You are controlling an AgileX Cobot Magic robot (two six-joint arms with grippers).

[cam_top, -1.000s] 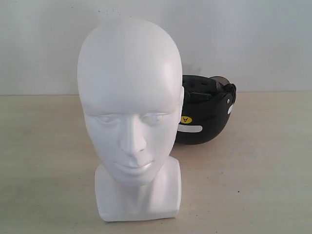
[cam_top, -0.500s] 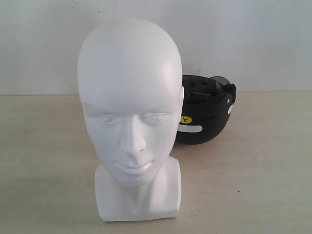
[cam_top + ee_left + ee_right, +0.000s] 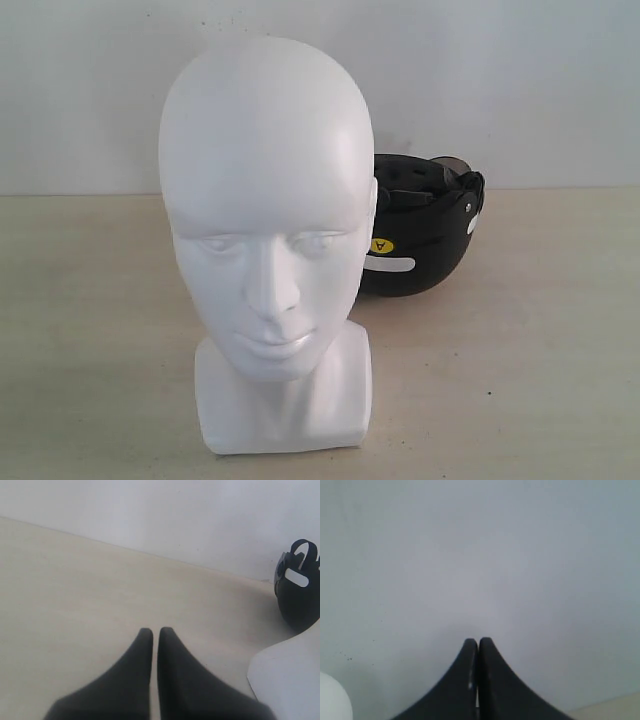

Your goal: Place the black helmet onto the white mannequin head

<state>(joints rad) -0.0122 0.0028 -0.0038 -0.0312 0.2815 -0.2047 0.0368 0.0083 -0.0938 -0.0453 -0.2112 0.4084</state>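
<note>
Toward the far edge of the tabletop (image 3: pixel 520 380) sits the black helmet (image 3: pixel 425 250), opening upward, just behind the upright white mannequin head (image 3: pixel 265 200) nearer the front edge. Both the left pincer (image 3: pixel 155 631) and the right pincer (image 3: pixel 478 642) have their fingers pressed together.

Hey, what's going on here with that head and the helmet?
Nothing is being handled yet. The white mannequin head stands bare on the table, facing the exterior camera, and the black helmet lies on the table behind it, to the right in that view. The left gripper and right gripper are both shut, empty, and touching neither.
</note>
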